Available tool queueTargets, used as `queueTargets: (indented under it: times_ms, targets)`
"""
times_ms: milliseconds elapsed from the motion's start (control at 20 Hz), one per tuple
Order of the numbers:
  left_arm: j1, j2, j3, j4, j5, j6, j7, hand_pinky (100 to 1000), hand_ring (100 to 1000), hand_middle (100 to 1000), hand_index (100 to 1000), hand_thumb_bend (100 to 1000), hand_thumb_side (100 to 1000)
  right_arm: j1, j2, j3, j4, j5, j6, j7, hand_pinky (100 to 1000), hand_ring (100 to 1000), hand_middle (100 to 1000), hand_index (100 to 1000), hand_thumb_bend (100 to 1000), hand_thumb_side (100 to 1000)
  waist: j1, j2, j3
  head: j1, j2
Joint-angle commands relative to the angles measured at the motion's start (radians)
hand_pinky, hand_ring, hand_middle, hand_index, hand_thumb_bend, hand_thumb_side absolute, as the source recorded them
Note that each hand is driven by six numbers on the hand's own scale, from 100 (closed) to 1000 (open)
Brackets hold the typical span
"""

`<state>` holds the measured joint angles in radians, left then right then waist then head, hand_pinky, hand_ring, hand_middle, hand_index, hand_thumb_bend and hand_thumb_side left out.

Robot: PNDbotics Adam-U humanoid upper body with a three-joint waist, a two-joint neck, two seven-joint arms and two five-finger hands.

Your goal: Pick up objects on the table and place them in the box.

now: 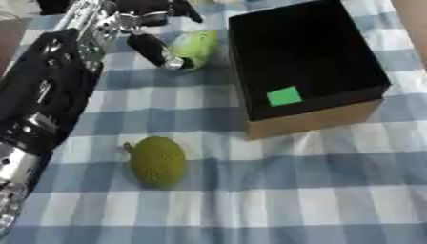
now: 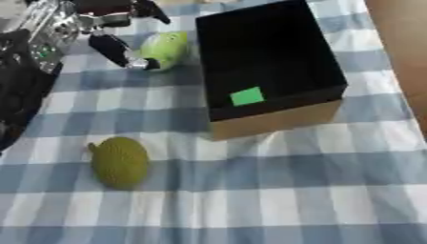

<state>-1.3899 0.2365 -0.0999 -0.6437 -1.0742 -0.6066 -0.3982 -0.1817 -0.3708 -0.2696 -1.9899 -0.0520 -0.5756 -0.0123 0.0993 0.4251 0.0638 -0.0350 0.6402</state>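
Left eye view, left hand [image 1: 154, 33] fingers touching green fruit [image 1: 197, 46], beside box [image 1: 310, 119]

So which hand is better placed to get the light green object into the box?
Left. The left hand is already at the light green object, fingers touching it, just left of the box. The right hand shows in neither view.
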Motion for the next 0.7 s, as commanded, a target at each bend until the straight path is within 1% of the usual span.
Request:
queueTargets:
  times_ms: [50, 300, 450, 700]
  targets:
    - [-0.027, 0.004, 0.018, 0.012, -0.050, 0.002, 0.025, 906, 911, 839, 930, 457, 589, -0.009, -0.010, 0.001, -0.010, -0.008, 0.000, 0.005, 960, 1000, 389, 954, 100, 470, -0.006, -0.020, -0.003, 0.006, -0.010]
    - [-0.025, -0.013, 0.035, 0.039, -0.104, 0.018, 0.056, 906, 911, 841, 933, 442, 586, -0.013, -0.008, 0.004, -0.010, -0.012, 0.002, 0.006, 961, 1000, 387, 954, 100, 470, -0.007, -0.016, -0.009, 0.010, -0.012]
    - [-0.026, -0.016, 0.047, 0.046, -0.124, 0.047, 0.083, 906, 911, 842, 934, 430, 564, -0.014, -0.007, 0.007, -0.010, -0.014, 0.004, 0.008, 961, 1000, 384, 950, 100, 470, -0.007, -0.015, -0.011, 0.011, -0.013]
    - [-0.025, -0.017, 0.053, 0.052, -0.155, 0.106, 0.129, 893, 901, 829, 936, 411, 560, -0.016, -0.005, 0.009, -0.010, -0.015, 0.005, 0.012, 961, 1000, 382, 949, 100, 470, -0.007, -0.012, -0.012, 0.013, -0.012]
